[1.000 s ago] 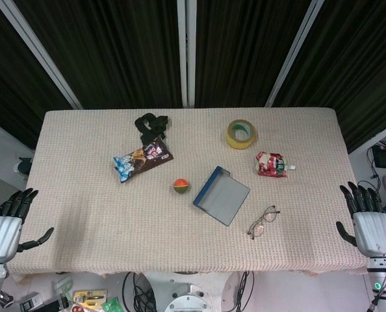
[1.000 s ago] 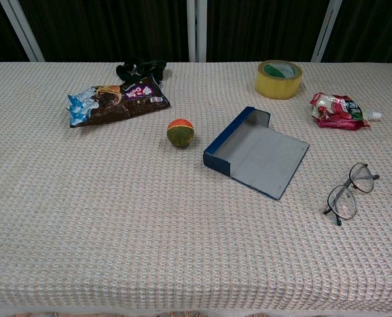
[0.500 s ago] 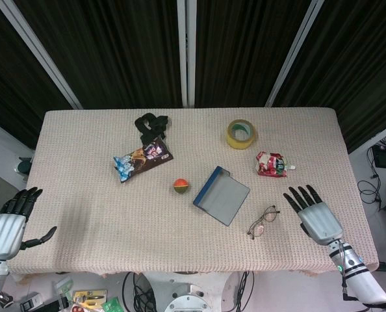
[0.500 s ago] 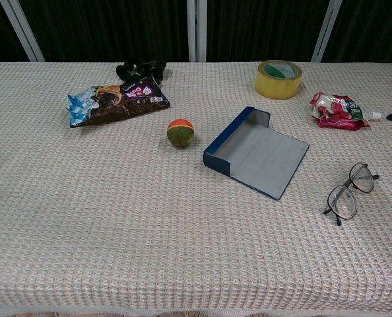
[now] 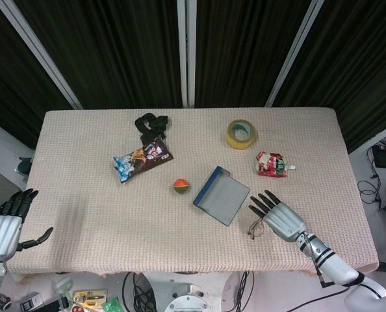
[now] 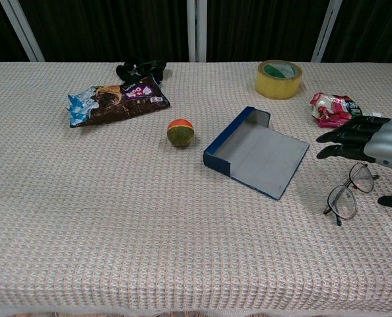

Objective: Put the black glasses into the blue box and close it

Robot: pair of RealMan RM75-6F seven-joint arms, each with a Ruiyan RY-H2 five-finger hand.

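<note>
You're on the reach: right hand (image 6: 374, 142) hovers, fingers spread and empty, over the black glasses (image 6: 350, 192) at right of frame — next, lower and pinch the frame.

A counter (image 5: 82, 214) covered in a beige woven cloth (image 6: 117, 244) fills the middle of the room. Behind it hang dark, vertically ribbed panels (image 5: 121, 52), split by pale metal bars (image 5: 186, 52), some upright and some slanting. Below the near edge lie tangled cables (image 5: 141, 289). More cables (image 5: 368, 188) run over the pale floor (image 5: 1, 140) at the right. The light is even.
</note>
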